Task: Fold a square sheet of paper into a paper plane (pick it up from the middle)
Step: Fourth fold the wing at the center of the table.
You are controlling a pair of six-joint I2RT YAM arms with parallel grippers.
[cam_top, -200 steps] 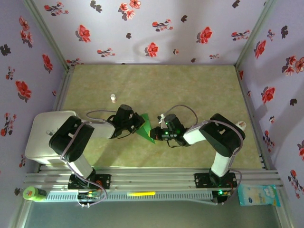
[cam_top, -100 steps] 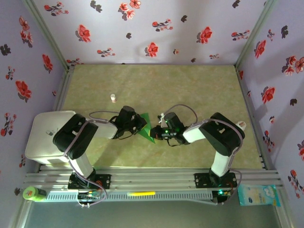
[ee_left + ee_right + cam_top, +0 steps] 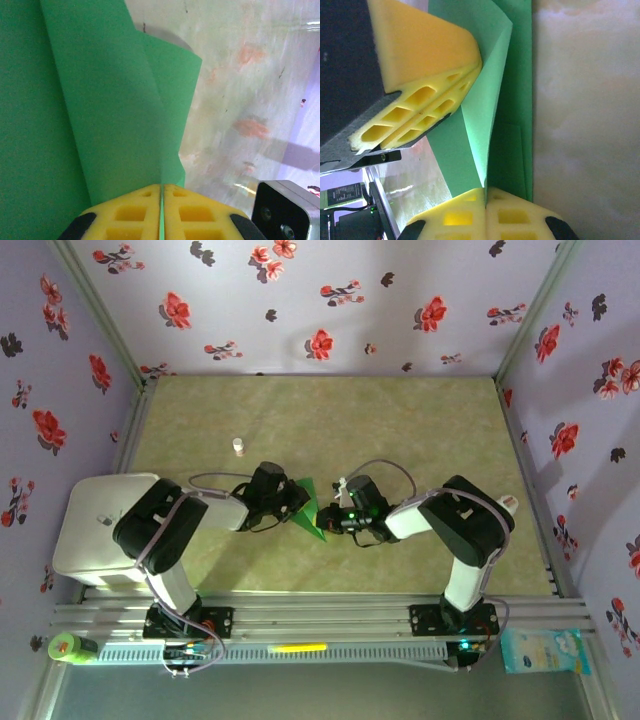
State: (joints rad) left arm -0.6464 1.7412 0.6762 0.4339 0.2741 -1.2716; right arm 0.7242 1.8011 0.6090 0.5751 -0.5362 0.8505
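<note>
The square sheet of paper (image 3: 309,510) is bright green and folded into a pointed, layered wedge, held just above the table mat between both arms. My left gripper (image 3: 294,498) is shut on its left edge. In the left wrist view the yellow pads (image 3: 135,212) press together at the left gripper (image 3: 162,186) with a thin green strip between them, and the paper (image 3: 100,100) rises ahead. My right gripper (image 3: 329,521) is shut on the lower right part. In the right wrist view the right gripper (image 3: 486,190) pinches a crease of the paper (image 3: 485,100), with the left gripper's pads (image 3: 427,75) at upper left.
A tiny white bottle (image 3: 238,446) stands on the mat behind the left arm. A white box (image 3: 95,530) sits at the left edge. Flowered walls close in three sides. A green-capped item (image 3: 63,647) and a packet (image 3: 540,650) lie by the front rail.
The left arm has crept slightly to the right toward the paper and the right gripper has held still. The paper stays pinched between them in nearly the same place.
</note>
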